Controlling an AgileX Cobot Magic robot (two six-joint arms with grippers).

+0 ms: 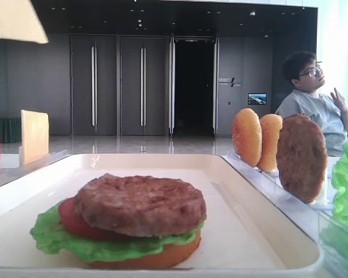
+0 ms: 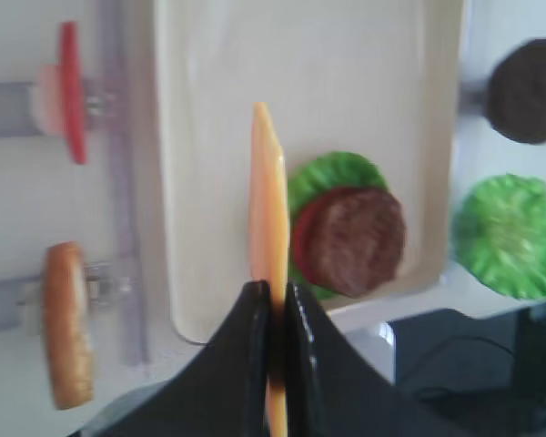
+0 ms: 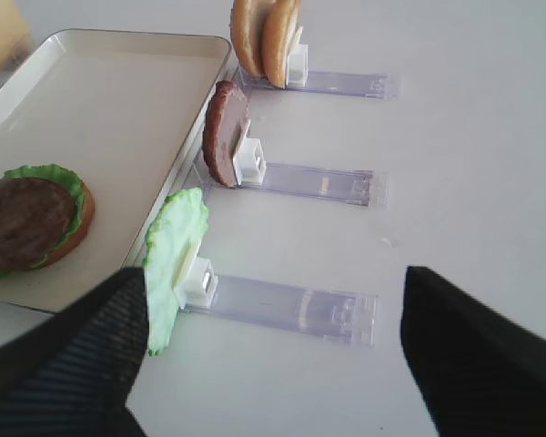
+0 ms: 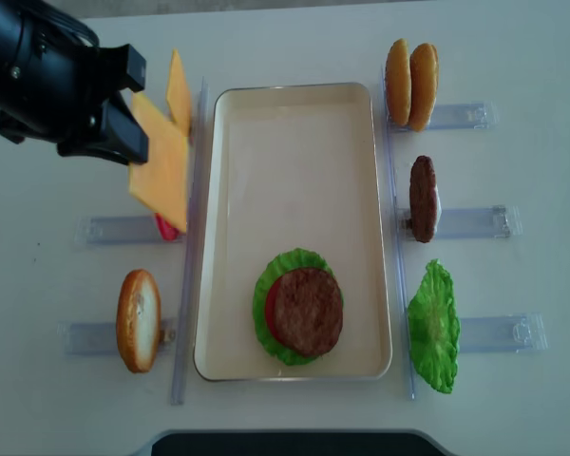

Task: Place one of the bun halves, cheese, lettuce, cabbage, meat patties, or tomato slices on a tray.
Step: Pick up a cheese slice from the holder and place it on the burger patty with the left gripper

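Left tool (image 2: 271,300) clenched on the top edge of the cheese (image 4: 160,161), slice held on edge in the air, left of the tray (image 4: 294,123) and above the left holders. Right tool (image 3: 273,364) empty, fingers spread wide, hanging over the bench. The stack on the tray is topped by a meat patty (image 4: 305,311). Advice: carry the slice over the rim, tip it flat, centre it on the patty, lower until it rests, then release.

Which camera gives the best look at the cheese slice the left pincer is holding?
The overhead exterior view: the thin, square, pale yellow-orange cheese slice shows its broad face in the left pincer. The left wrist view shows only its edge; the low exterior view catches one corner.
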